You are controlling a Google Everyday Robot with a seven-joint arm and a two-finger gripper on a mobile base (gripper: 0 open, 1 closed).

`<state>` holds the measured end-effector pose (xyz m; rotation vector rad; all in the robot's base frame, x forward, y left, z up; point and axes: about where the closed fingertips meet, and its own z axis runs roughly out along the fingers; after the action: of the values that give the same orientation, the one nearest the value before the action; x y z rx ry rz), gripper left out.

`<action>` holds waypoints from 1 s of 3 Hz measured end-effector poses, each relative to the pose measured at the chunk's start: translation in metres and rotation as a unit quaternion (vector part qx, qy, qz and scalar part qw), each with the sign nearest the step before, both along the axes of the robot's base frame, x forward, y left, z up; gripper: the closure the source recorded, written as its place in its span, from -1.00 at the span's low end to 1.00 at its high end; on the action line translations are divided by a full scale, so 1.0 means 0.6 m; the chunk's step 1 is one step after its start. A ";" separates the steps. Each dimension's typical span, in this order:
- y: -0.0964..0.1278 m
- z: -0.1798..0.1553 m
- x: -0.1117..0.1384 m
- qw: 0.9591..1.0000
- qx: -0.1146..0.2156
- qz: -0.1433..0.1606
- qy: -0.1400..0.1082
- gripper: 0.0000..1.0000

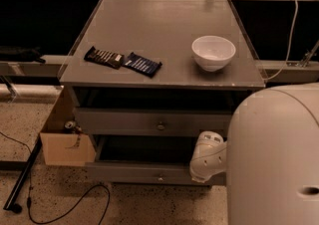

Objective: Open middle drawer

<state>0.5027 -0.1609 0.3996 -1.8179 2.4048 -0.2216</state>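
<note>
The middle drawer (pixel 124 120) is a wide grey front under the tabletop, with a small round knob (pixel 160 126) at its centre. A dark gap shows above it and the floor below it. My gripper (pixel 205 159) is at the white end of my arm, low on the right. It sits at the front of the middle drawer, right of both knobs and apart from the middle knob.
On the grey tabletop (pixel 164 30) lie two dark snack bars (pixel 122 60) and a white bowl (pixel 213 52). A cardboard box (pixel 67 147) with a can stands on the floor at left. A black cable (pixel 65 209) runs across the floor. My white body (pixel 274 159) fills the lower right.
</note>
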 end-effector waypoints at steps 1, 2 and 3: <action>-0.002 0.001 -0.014 1.000 0.001 -0.001 0.004 1.00; -0.002 0.004 -0.014 1.000 0.001 -0.001 0.004 1.00; -0.002 0.004 -0.014 1.000 0.001 -0.001 0.004 0.70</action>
<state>0.4941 -0.1623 0.4022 -1.8184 2.4112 -0.2118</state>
